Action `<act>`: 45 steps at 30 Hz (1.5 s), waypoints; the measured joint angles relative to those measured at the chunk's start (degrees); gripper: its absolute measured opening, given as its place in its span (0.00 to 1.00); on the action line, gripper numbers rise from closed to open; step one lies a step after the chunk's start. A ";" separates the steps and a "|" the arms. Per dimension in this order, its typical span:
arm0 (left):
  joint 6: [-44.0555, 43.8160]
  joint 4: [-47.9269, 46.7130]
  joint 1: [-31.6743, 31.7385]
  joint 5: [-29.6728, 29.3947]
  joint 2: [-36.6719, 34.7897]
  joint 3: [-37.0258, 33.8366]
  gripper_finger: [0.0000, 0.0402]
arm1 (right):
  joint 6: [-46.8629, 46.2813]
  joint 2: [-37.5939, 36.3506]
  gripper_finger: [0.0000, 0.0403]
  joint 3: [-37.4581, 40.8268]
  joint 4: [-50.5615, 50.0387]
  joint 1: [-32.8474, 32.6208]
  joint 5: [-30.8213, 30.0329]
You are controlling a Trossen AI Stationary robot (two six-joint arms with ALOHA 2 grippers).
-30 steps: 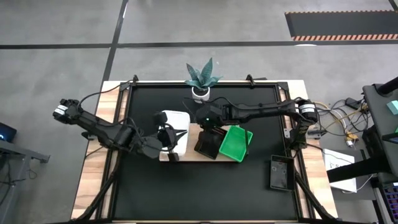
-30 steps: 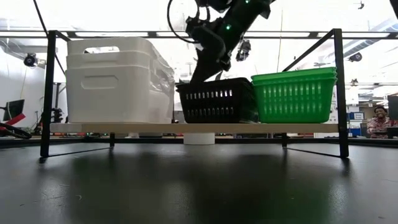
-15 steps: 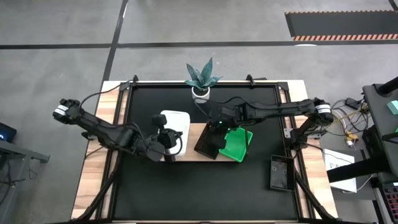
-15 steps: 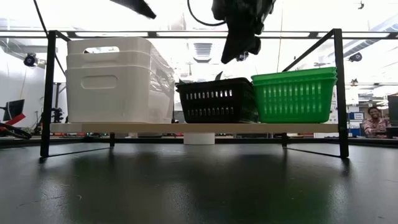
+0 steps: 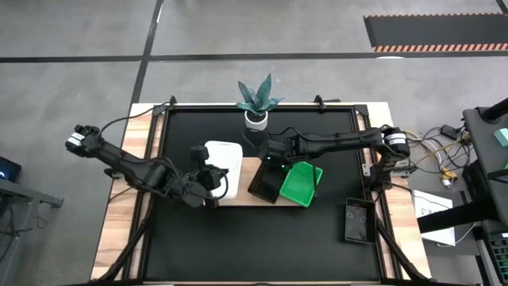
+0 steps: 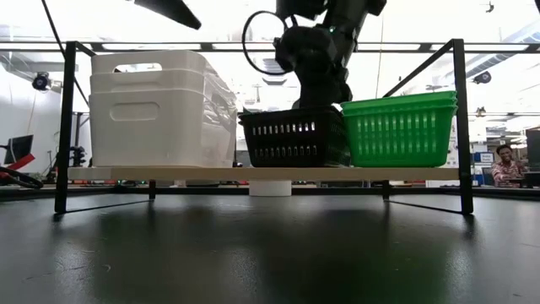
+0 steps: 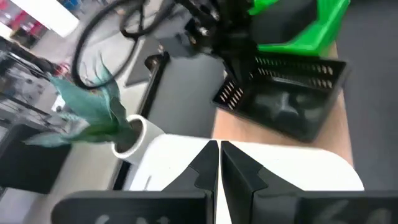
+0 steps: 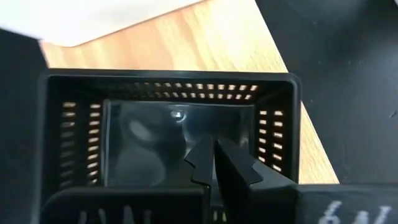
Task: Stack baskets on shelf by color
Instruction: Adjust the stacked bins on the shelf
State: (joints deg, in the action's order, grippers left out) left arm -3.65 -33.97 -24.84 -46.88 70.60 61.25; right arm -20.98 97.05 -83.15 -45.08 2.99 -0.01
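Observation:
A stack of white baskets [image 6: 160, 105], one black basket [image 6: 294, 137] and a stack of green baskets [image 6: 401, 128] stand in a row with their bottoms on the wooden shelf [image 6: 261, 173]. My right gripper [image 8: 214, 158] is shut. It points steeply down into the black basket's [image 8: 168, 124] open top, and in the low view it [image 6: 322, 95] stands over that basket's right part. My left gripper [image 7: 217, 163] is shut too and hangs above the white stack [image 7: 280, 171], clear of it [image 6: 169, 10]. My right gripper's shut fingers [image 6: 325, 100] come from above to the level of the black basket's top rim [image 6: 331, 110], near its right end. I cannot tell whether they touch the rim or the inside. The basket stays flat on the shelf.
A potted plant [image 5: 256, 102] stands behind the shelf at the mat's far edge. Another black basket [image 5: 357, 220] lies at the mat's near right. A metal frame [image 6: 460, 118] spans the shelf. The dark mat in front of the shelf is bare.
My right gripper has lifted off the black basket's left rim, swung toward the green stack while rolling its wrist, then sunk again over the basket's right part. My left gripper has come down a little over the white stack. The baskets have kept their places.

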 joint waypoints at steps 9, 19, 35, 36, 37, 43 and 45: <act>-5.01 -3.10 -6.23 7.30 -2.72 -2.66 0.00 | 0.97 2.55 0.02 0.00 0.63 0.93 -5.50; -4.98 -2.96 -10.69 3.68 -3.16 -2.75 0.00 | 5.34 4.37 0.02 0.01 9.08 1.07 -6.09; -4.98 -1.50 -10.69 3.48 -3.16 -2.75 0.00 | 8.07 6.21 0.02 0.02 17.60 1.01 -5.53; -4.98 -1.46 -10.69 3.48 -3.16 -2.75 0.00 | 8.06 6.21 0.02 0.00 17.22 0.93 -5.53; -4.98 -1.47 -10.69 3.48 -3.16 -2.75 0.00 | 8.07 6.21 0.02 0.00 16.70 0.92 -5.51; -4.98 -1.47 -10.69 3.50 -3.16 -2.75 0.00 | 6.55 4.75 0.02 0.02 12.55 0.61 -4.95; -4.98 -1.47 -10.69 3.50 -3.16 -2.75 0.00 | 5.39 4.24 0.02 0.02 11.03 0.34 -2.53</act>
State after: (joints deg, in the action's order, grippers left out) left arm -8.62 -35.44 -35.53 -43.38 67.44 58.50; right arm -15.59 101.30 -83.13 -34.05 3.33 -2.54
